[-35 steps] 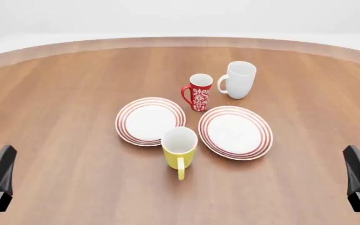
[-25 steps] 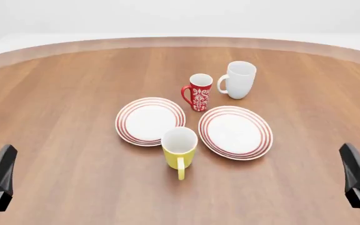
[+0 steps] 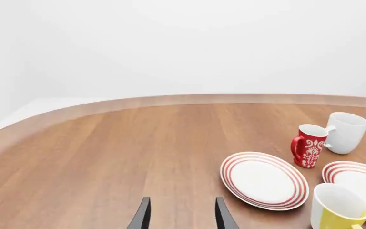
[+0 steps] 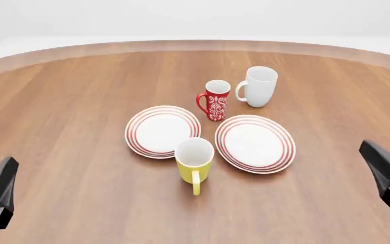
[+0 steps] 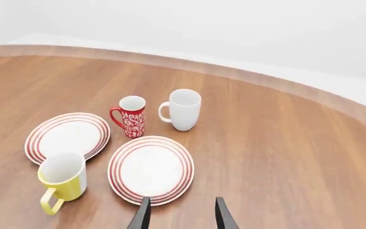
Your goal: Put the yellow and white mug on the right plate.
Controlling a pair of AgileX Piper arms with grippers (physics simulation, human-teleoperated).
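The rigid, glossy yellow and white mug (image 4: 194,161) is judged slippery; its near-facing handle suits gripping. Both the left gripper (image 3: 180,217) and right gripper (image 5: 180,215) are spread, empty.

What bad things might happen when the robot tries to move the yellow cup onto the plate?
The yellow and white mug stands close against the left plate and the right plate, so a tool reaching in might nudge either one. Its handle points toward the arms, so a poor grip there might tip it. The red mug stands just behind the right plate and could be bumped.
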